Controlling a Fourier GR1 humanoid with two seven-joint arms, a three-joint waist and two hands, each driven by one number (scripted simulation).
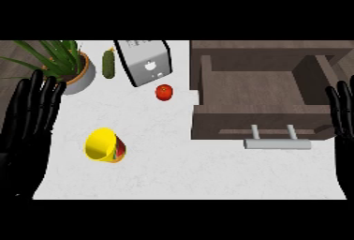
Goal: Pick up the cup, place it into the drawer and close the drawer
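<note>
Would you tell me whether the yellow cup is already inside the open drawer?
No, the yellow cup sits on the counter, apart from the open drawer to its right.

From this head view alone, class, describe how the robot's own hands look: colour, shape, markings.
The left hand and right hand are plain black, with long, slim, rounded fingers. No markings, cables or sleeves show. The right hand is cut by the view's edge.

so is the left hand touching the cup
Apart: the head view shows bare counter between the left hand and the cup.
</note>
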